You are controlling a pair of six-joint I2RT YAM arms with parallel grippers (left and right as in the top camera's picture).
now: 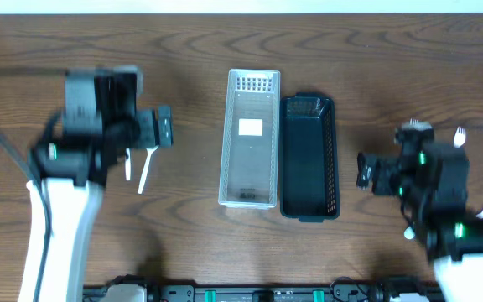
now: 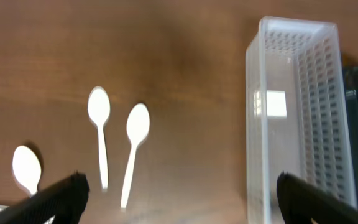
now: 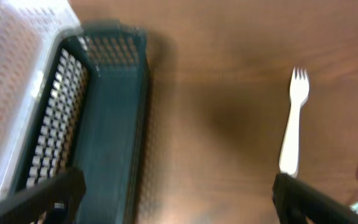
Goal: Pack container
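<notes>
Overhead, the clear container (image 1: 252, 138) and the dark container (image 1: 310, 157) lay side by side, touching, at mid-table (image 1: 183, 50); both seemed empty but for a white label (image 1: 251, 127) in the clear one; spoons (image 2: 137, 124) lay just beside the left gripper (image 1: 164, 127), a fork (image 3: 293, 127) near the right gripper (image 1: 364, 170); both sets of fingers stood spread wide, holding nothing; packing looked not yet begun, the first pick pending; that would call for lowering squarely across a thin, flat-lying handle.

Left basket (image 1: 251, 159) sits beside right basket (image 1: 309, 159); spoons (image 2: 98, 109) further left, fork (image 3: 291, 134) further right.
</notes>
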